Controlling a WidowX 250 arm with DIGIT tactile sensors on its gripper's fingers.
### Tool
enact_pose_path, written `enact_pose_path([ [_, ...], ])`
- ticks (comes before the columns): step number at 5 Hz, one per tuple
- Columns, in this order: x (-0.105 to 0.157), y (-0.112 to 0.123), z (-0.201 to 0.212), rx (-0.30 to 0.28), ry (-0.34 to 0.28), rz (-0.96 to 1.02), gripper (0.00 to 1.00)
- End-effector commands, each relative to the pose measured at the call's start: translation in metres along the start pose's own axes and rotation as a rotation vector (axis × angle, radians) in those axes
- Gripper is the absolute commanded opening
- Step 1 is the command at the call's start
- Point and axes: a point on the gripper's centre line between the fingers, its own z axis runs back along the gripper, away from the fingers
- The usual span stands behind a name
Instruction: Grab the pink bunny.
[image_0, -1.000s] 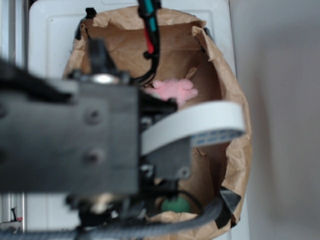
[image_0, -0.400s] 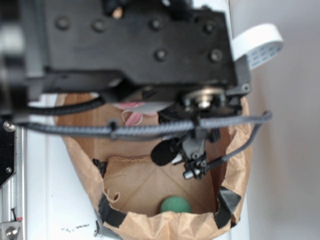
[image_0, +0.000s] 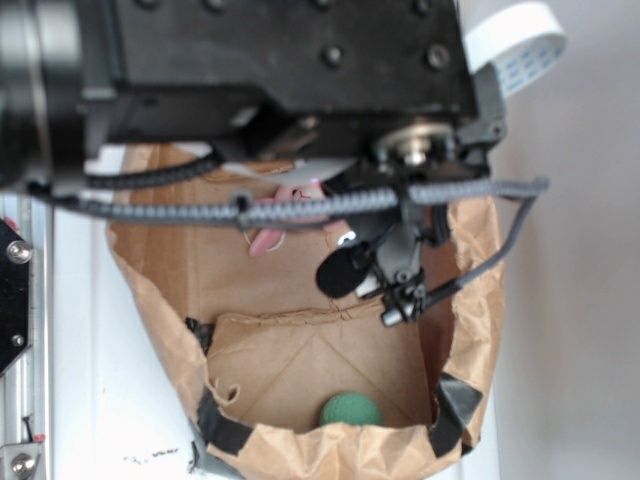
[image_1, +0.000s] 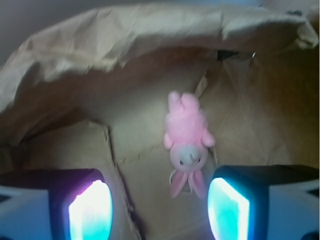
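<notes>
From my wrist camera I see the pink bunny (image_1: 186, 147) lying on the brown paper floor of the bag (image_1: 100, 45), its ears pointing toward me and its pale face up. My gripper (image_1: 159, 212) is spread wide, its two glowing fingertips (image_1: 227, 212) low in the frame. The bunny sits beyond them, nearer the right one, untouched.

pink bunny (image_0: 283, 215) mostly behind arm (image_0: 270, 70)
</notes>
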Motion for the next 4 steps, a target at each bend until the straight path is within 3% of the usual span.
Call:
enact_pose_path([
  [1,0.0031,0.0161,-0.0014,0.042,-0.102,-0.016,1.0],
  [4,0.0038,0.0159,-0.0081,0.02,-0.105,-0.02,1.0],
])
